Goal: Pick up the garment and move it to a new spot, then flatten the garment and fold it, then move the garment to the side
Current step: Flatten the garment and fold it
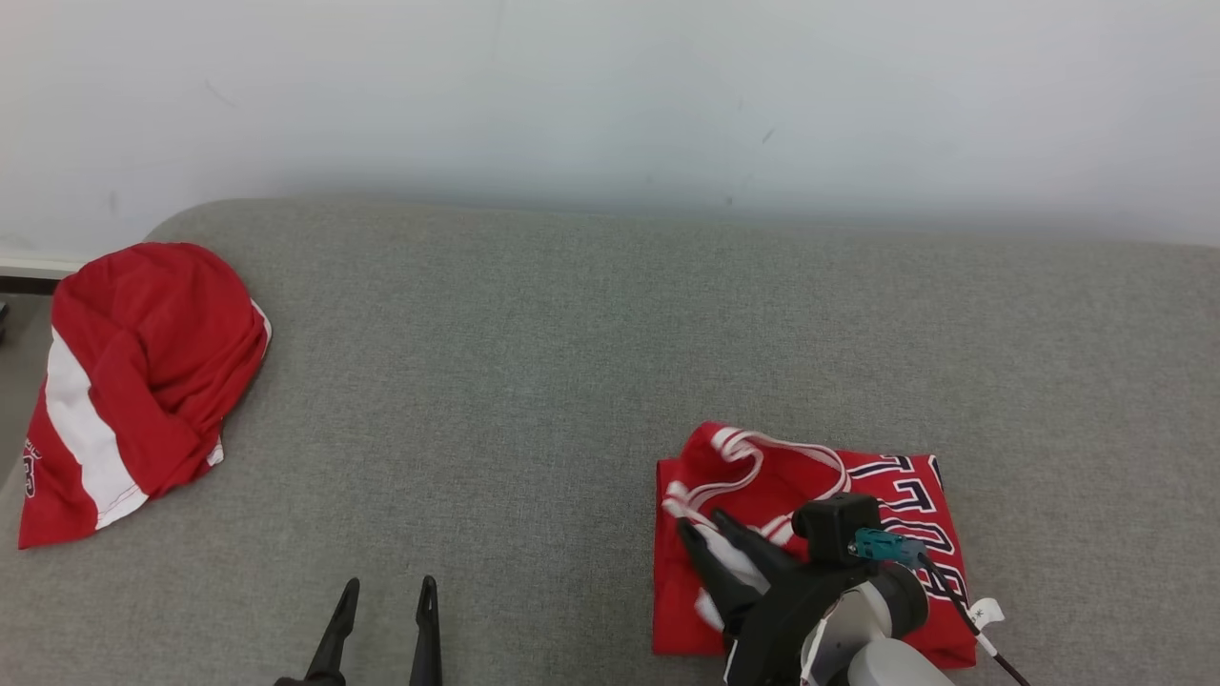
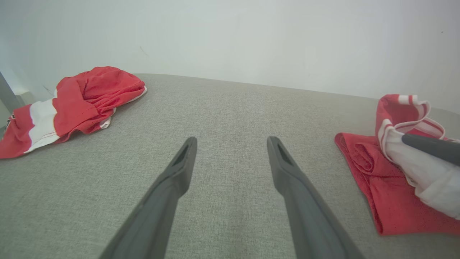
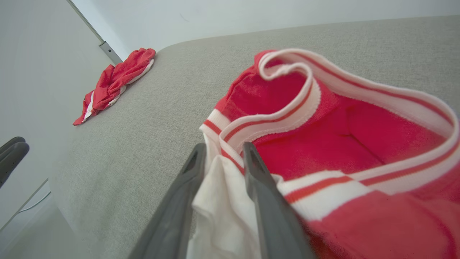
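Note:
The garment [image 1: 896, 505] is a red jersey with white and red trim and dark lettering. It lies folded on the grey cushion at the lower right, its neck band [image 3: 287, 118] standing up in a loop. My right gripper [image 1: 702, 521] sits at its left edge, and the fingers [image 3: 223, 147] are narrowly apart with a fold of white cloth pinched between them. One of those dark fingers [image 2: 431, 147] also rests on the garment [image 2: 381, 194] in the left wrist view. My left gripper [image 1: 390, 583] stands open and holds nothing over bare cushion at the lower left [image 2: 231, 140].
A second red garment with a white stripe [image 1: 143, 381] lies bunched at the cushion's far left edge [image 2: 79, 100]. The grey cushion [image 1: 534, 381] runs back to a pale wall. Between the two garments is bare fabric.

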